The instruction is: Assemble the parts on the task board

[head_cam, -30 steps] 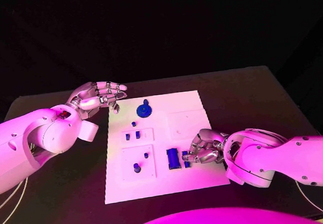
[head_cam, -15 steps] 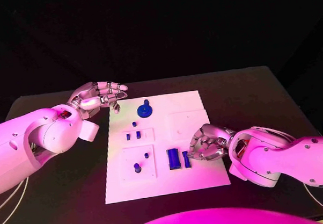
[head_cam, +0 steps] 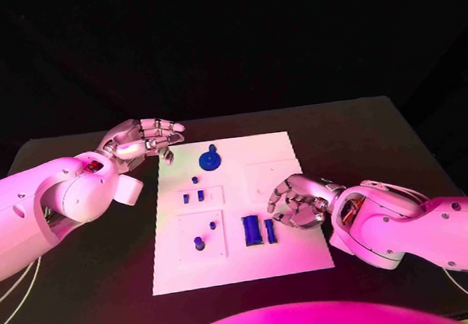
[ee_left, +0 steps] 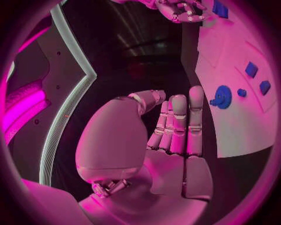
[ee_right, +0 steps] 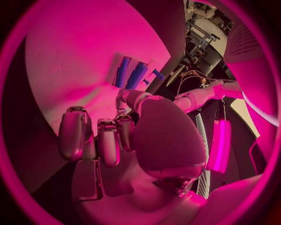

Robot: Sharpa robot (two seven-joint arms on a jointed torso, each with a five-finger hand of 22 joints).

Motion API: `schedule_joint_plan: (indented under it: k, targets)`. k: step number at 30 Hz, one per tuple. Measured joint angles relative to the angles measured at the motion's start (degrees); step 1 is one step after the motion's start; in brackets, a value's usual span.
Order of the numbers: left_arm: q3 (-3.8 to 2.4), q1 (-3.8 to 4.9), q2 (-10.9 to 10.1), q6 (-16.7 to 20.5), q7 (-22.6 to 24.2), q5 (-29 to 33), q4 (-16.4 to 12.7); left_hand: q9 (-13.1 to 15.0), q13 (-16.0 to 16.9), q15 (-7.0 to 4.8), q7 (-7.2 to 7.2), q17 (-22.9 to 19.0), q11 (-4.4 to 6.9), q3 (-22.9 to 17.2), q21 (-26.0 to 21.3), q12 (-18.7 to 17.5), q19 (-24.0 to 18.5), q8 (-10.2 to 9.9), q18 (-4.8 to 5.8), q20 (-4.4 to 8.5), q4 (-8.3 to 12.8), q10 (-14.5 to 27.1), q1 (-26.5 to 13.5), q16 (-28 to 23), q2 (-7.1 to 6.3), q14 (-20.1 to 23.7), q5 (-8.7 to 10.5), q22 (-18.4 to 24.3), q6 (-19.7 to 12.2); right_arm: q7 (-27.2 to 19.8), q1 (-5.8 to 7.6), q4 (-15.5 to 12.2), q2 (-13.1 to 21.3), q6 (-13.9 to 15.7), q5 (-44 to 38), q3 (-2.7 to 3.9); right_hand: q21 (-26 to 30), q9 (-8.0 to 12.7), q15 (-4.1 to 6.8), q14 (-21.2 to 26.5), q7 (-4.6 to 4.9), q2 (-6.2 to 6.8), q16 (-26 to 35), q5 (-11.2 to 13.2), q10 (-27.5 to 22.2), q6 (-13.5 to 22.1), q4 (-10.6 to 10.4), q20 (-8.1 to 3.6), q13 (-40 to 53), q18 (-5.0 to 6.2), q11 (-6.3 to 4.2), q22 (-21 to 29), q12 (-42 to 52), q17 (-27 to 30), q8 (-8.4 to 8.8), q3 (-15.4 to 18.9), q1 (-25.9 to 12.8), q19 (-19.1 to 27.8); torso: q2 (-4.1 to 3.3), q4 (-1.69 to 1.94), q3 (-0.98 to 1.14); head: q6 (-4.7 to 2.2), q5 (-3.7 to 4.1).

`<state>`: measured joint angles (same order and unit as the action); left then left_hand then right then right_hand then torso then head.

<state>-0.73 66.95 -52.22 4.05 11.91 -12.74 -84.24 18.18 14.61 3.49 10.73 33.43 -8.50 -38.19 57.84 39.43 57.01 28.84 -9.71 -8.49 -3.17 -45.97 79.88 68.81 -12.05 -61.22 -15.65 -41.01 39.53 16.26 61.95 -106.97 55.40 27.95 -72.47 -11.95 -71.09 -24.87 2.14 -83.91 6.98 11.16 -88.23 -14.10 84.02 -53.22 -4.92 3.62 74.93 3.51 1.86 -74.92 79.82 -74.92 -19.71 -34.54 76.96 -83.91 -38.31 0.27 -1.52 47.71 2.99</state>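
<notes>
The white task board (head_cam: 289,250) lies in the middle of the black table. Two blue bars, a wide one (head_cam: 250,230) and a narrow one (head_cam: 271,231), lie side by side on its near half. A round blue part (head_cam: 209,160) stands near its far edge, and several small blue parts (head_cam: 199,244) sit on the left half. My right hand (head_cam: 297,202) hovers just right of the bars, fingers loosely bent, holding nothing. The bars (ee_right: 137,75) lie to the left of its fingers (ee_right: 108,140). My left hand (head_cam: 142,140) hangs off the board's far left corner, holding nothing; the round part (ee_left: 222,96) lies ahead of it.
The black table (head_cam: 378,139) runs round the board on all sides. My left forearm (head_cam: 47,205) lies over the table's left side. My right forearm (head_cam: 432,223) covers the near right corner.
My right hand has shifted slightly away from the narrow bar. The bar still lies next to the wide one. My left hand has not moved.
</notes>
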Motion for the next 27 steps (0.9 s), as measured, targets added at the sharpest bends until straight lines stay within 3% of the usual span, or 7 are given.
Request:
schedule_joint_plan:
  k: [9, 16, 27]
  targets:
    - [0.00, 0.00, 0.0, 0.0, 0.0, 0.0, 0.0, 0.0, 0.0, 0.00, 0.00, 0.0, 0.00, 0.0, 0.0, 0.0, 0.0, 0.0, 0.00, 0.00, 0.0, 0.0, 0.0, 0.0, 0.00, 0.0, 0.00, 0.0, 0.0, -0.5, -0.47, 0.7, -0.6, -1.1, -0.8, -0.02, -0.4, 0.2, 0.01, 0.0, 0.27, -0.66, 0.0, 0.0, -0.1, -0.9, 3.5, 0.00, 0.0, 0.00, 0.10, 0.0, 0.2, 0.0, 0.66, -3.5, 0.4, 0.0, -0.02, 0.03, 0.00, 0.14, -0.13]
    - [0.00, -0.01, -0.1, 0.0, 0.0, 0.0, 0.0, 0.0, 0.0, 0.00, 0.00, 0.0, 0.00, 0.0, 0.0, 0.0, 0.0, 0.0, 0.00, 0.00, 0.0, 0.0, 0.0, 0.0, 0.00, 0.0, 0.00, 0.0, 0.0, -0.5, -0.57, 0.8, -0.8, -2.5, -1.0, -0.01, -0.9, 0.2, 0.01, 0.0, 0.27, -1.44, 0.0, 0.0, -0.1, -1.6, 4.2, 0.00, 0.0, 0.00, 0.10, 0.0, 0.5, 0.0, 0.66, -4.2, -0.4, 0.0, -0.02, -0.01, 0.00, 0.25, -0.17]
    - [0.00, -0.01, -0.1, 0.0, 0.0, 0.0, 0.0, 0.0, 0.0, 0.00, 0.00, 0.0, 0.00, 0.0, 0.0, 0.0, 0.0, 0.0, 0.01, 0.00, 0.0, 0.0, 0.0, 0.0, 0.00, 0.0, 0.00, 0.0, 0.0, -0.4, -0.49, 0.9, -0.9, -3.4, -1.1, 0.14, -0.9, 0.1, 0.01, 0.0, 0.06, -1.66, 0.0, 0.2, -0.1, -2.0, 4.4, -0.01, 0.0, 0.01, 0.10, 0.0, 0.4, 0.0, 0.77, -4.4, -0.7, 0.0, -0.01, -0.04, 0.01, 0.35, -0.18]
